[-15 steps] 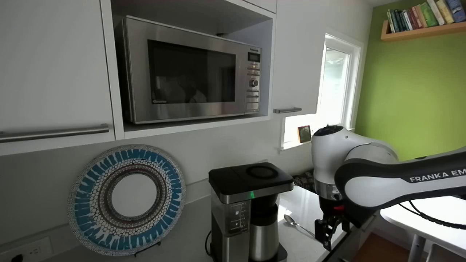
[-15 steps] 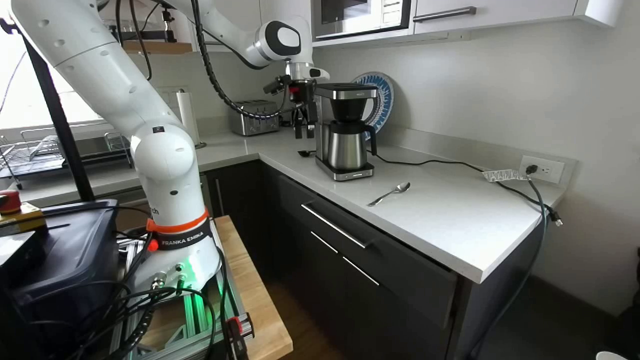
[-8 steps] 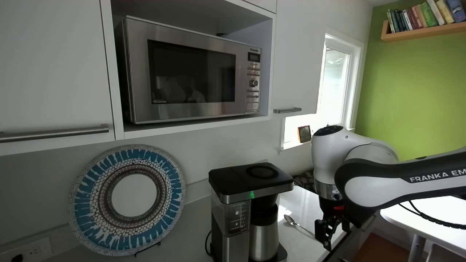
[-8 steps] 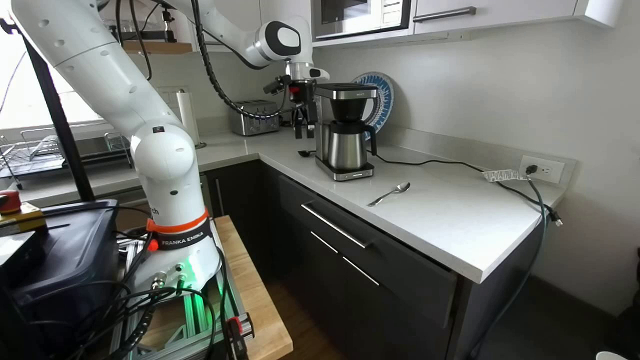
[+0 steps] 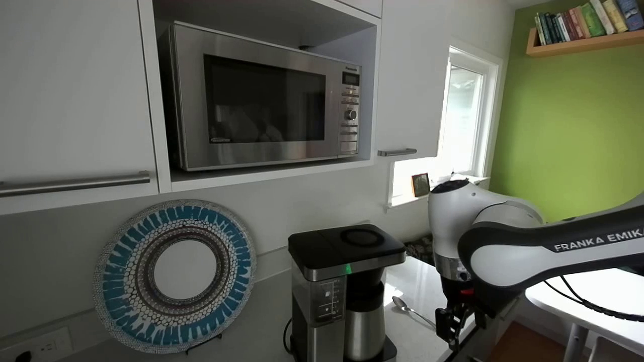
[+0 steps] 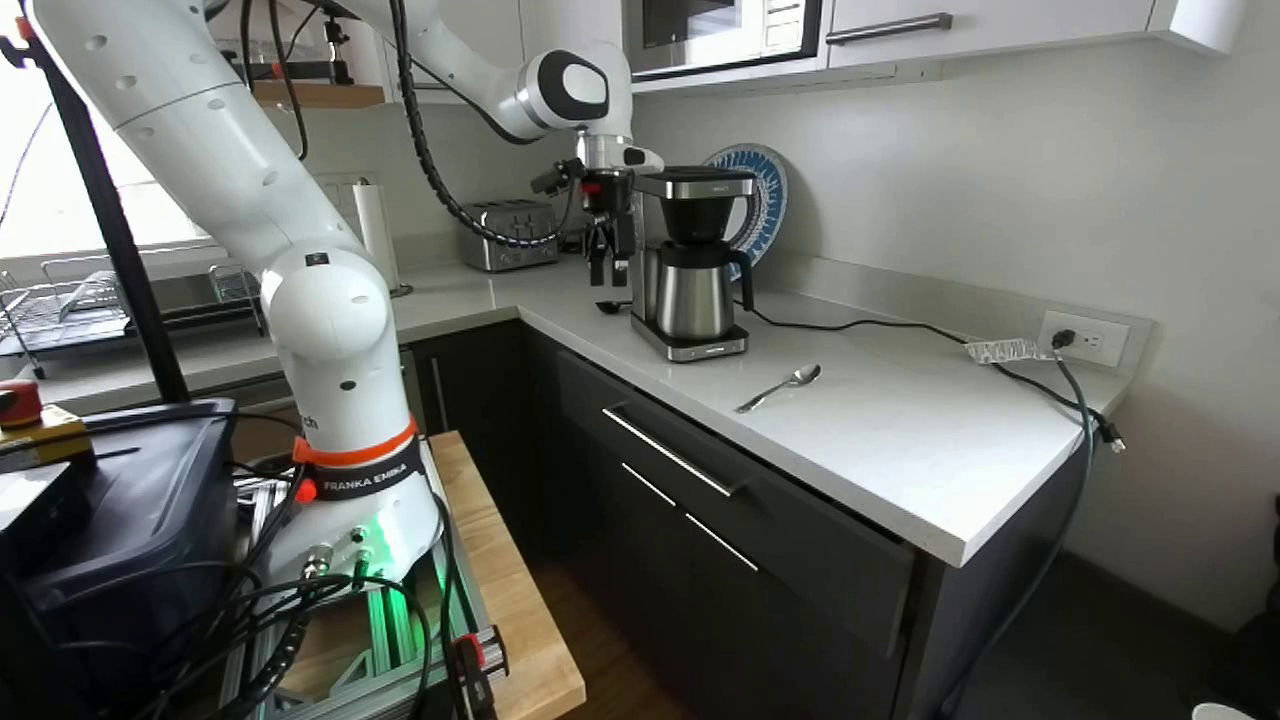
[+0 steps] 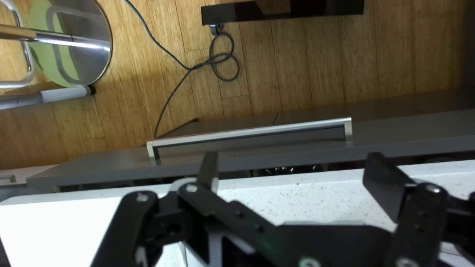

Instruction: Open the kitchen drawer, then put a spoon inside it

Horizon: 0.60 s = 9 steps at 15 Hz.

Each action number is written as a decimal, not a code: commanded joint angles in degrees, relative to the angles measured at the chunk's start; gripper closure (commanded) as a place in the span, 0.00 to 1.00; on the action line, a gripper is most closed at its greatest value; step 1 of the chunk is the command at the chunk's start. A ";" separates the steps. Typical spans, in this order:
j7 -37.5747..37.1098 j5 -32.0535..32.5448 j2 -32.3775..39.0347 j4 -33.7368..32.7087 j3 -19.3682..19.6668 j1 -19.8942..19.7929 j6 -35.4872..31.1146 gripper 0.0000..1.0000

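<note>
In both exterior views a microwave (image 5: 266,98) is sitting among white cabinets (image 5: 73,90) near the top of the frame and a coffee maker (image 6: 692,285) is standing below, marking this as a kitchen. In an exterior view, a toaster (image 6: 515,255) and a dish rack (image 6: 95,290) are occupying the counter (image 6: 880,430) toward the left.

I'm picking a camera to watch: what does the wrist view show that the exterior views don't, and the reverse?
Only the wrist view: shiny bits just behind the drawer front, and a round metal base on the floor.
Only the exterior views: the microwave, the patterned plate and, as far as I can tell, the spoon.
Shared: the drawer front, the open gripper and the pale countertop.
</note>
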<state>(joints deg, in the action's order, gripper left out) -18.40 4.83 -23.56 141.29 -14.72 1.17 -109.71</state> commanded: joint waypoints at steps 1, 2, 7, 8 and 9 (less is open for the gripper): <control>-3.83 -2.31 5.47 1.61 2.65 0.16 0.48 0.00; -4.85 -2.66 6.61 2.56 3.29 -0.05 -0.22 0.00; -7.48 -4.09 11.03 9.36 6.96 -0.90 -9.47 0.00; -6.74 -4.66 11.17 11.22 7.63 -0.77 -12.77 0.00; -6.83 -4.62 11.07 13.39 8.21 -0.98 -16.75 0.00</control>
<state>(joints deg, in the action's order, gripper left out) -24.82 1.70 -12.29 149.44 -8.17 0.27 -118.47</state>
